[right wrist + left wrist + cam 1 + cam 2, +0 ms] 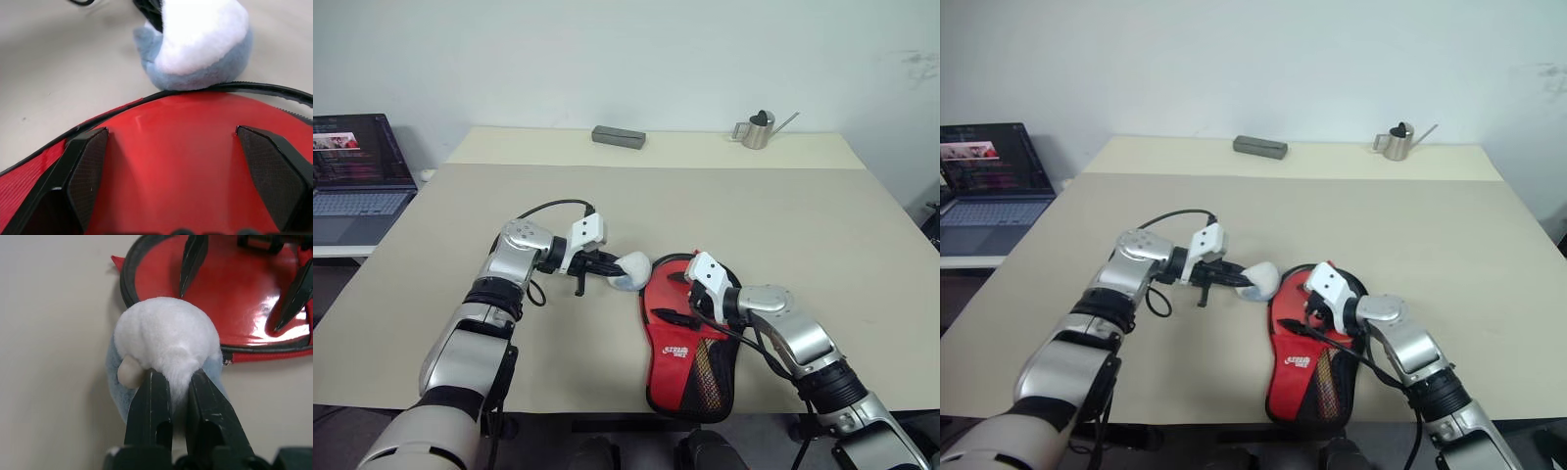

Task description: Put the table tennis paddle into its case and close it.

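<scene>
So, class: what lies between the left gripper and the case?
A white and pale blue plush toy. The left gripper is shut on its fur, and the toy's far side lies against the zipper rim of the case, as the left wrist view shows.

A broad beige table stands against a plain white wall, with a paler strip along its far edge. On that far strip lie a flat grey box, near the middle, and a small metal watering can with a thin spout, farther right. To the left, beside the table and lower, an open laptop sits on a white surface with its screen lit; the light in the room is even and soft.
</scene>
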